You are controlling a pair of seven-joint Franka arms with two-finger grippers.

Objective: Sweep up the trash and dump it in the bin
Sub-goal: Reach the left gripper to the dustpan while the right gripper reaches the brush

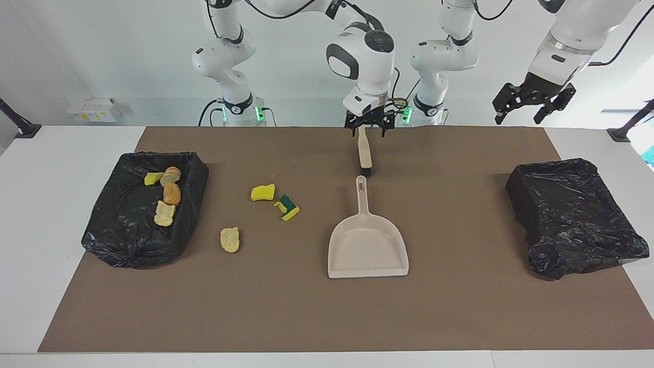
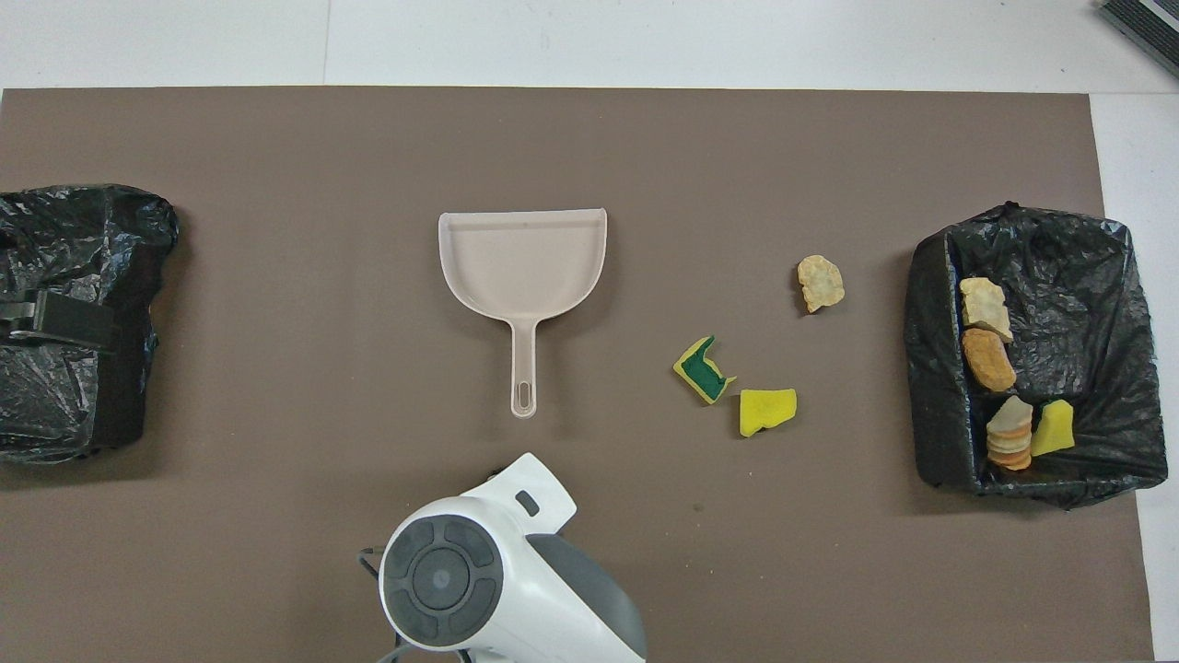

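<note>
Hovering right hand (image 1: 368,128): high over the robots' end of the brush (image 1: 365,153), fingers apart, not clamped on it.
Left hand (image 1: 531,102): waiting in the air over the second bin (image 1: 572,214) at the left arm's end of the tabletop, fingers apart.
Brush: lying on the mat (image 1: 460,306), nearer the robots than the dustpan (image 1: 368,245), bristle end just short of the dustpan's handle tip.
Dustpan: flat on mid-mat, handle toward the robots, nothing in it.
Trash (image 1: 263,192): three pieces loose on the mat between dustpan and first bin (image 1: 122,230). These are a yellow sponge, a green-layered sponge (image 1: 287,206) just beside it, and a bread piece (image 1: 230,239) farther from the robots.
First bin: black-lined, at the right arm's end, holding one yellow chunk (image 1: 153,178) and three bread pieces (image 1: 172,194).
</note>
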